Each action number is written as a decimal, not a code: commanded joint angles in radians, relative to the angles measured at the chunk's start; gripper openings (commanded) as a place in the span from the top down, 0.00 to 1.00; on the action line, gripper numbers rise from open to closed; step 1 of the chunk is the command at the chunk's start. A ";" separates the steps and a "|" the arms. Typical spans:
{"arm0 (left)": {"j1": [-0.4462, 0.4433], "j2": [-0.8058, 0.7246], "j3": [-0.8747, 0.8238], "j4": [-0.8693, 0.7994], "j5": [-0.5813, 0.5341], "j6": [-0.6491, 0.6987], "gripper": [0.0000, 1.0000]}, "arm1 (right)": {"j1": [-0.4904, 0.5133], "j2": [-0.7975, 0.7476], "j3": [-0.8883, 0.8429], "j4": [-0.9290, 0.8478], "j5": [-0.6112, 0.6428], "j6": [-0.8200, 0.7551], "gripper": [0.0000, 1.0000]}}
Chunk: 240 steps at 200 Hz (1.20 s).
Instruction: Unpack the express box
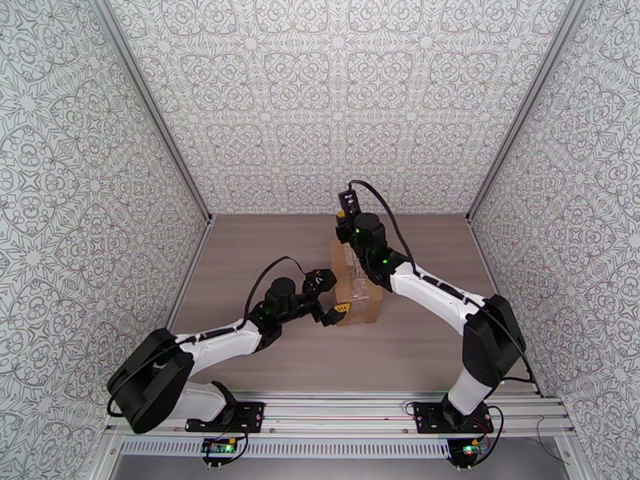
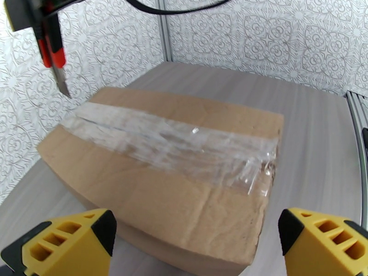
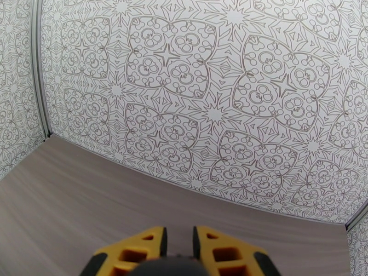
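1. The express box [image 2: 184, 157] sits on the table [image 2: 313, 148], directly ahead of the left gripper [image 2: 195, 235]. Its near end lies between that gripper's two yellow fingers, though neither finger touches it.
2. Its top flaps [image 2: 198, 111] lie flat and closed. The clear tape [image 2: 175, 143] runs the whole length of the seam and folds over the near end. A thin dark line shows under the far stretch of tape, and I cannot tell whether it is a cut or just the seam.
3. The left gripper's jaws stand spread wide and hold nothing.
4. The right gripper [image 3: 179, 244] is at the far end of the box. Its fingers are drawn nearly together on a dark body, which I judge to be the utility knife [image 2: 55, 65].
5. Beyond the left jaws and to their left, the knife hangs with its blade [image 2: 62, 81] pointing down. The tip is just above the far end of the tape and does not seem to touch it.
6. I judge the task to be at an early stage. The knife is in hand and positioned over the seam, but the box is sealed and nothing has been taken out.
7. What remains is to slit the tape along the seam, fold the flaps back and lift out the contents.
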 commanded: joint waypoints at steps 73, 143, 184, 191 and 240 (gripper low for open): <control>0.012 0.079 0.035 0.089 -0.010 -0.022 0.01 | -0.017 0.038 0.040 -0.006 0.050 0.020 1.00; 0.012 0.063 0.025 0.050 -0.020 -0.023 0.01 | -0.020 0.071 0.048 0.020 0.072 0.004 1.00; 0.010 0.057 0.021 0.030 -0.022 -0.016 0.01 | -0.020 0.073 0.019 0.054 0.084 -0.002 1.00; 0.010 0.055 0.020 0.027 -0.021 -0.015 0.00 | -0.019 0.069 0.011 0.068 0.083 -0.008 1.00; 0.010 0.046 0.011 0.004 -0.025 -0.016 0.01 | -0.019 0.031 0.000 0.090 0.069 -0.034 1.00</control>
